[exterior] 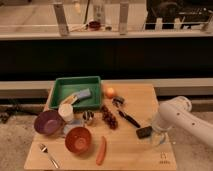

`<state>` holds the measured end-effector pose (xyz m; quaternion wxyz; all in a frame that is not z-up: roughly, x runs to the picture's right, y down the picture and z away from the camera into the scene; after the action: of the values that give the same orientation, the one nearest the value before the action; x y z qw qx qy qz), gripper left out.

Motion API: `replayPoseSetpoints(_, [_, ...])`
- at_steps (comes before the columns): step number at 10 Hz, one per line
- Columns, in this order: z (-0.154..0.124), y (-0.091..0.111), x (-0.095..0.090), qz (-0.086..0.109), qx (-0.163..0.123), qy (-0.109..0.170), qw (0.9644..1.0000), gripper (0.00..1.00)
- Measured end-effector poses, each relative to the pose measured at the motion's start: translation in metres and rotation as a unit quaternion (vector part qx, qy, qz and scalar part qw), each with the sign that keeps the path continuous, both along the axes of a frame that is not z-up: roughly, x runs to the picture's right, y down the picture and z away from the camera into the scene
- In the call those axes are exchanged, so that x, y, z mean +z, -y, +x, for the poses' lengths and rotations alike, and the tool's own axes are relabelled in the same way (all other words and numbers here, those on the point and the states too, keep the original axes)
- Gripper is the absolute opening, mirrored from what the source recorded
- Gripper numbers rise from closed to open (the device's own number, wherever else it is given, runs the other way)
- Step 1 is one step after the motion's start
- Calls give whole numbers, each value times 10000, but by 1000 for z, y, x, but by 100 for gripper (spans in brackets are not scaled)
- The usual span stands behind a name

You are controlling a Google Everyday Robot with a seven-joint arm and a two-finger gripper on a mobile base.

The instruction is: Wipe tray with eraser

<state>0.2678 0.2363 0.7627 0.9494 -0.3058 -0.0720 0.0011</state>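
Observation:
The green tray [56, 93] stands at the back left of the wooden table, with a grey-blue oblong block [83, 94] lying in it. The eraser [144, 132], a small black block, lies on the table at the right, well away from the tray. My white arm [176, 116] reaches in from the right. My gripper [157, 136] hangs at its end, low over the table just to the right of the eraser, close beside it.
A purple bowl [47, 122], white cup [66, 112], small can [88, 116] and brown bowl [78, 140] crowd the tray's front. Grapes [108, 117], an orange fruit [110, 92], a black-handled utensil [126, 116], a red pepper [101, 150] and a fork [48, 154] lie around.

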Motion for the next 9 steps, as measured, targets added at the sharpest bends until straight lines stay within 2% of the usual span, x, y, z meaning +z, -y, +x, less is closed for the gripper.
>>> replayPoseSetpoints(2, [24,-23,-24,-93,374,-28,9993,80])
replayPoseSetpoints(4, [23,-30,-35,-149,487,-28,9987,80])
replayPoseSetpoints(7, [-3,-25,-34,-173,587,18,9981,80])
replayPoseSetpoints(9, [-9,-20,-32,-126,612,63,9980,80])
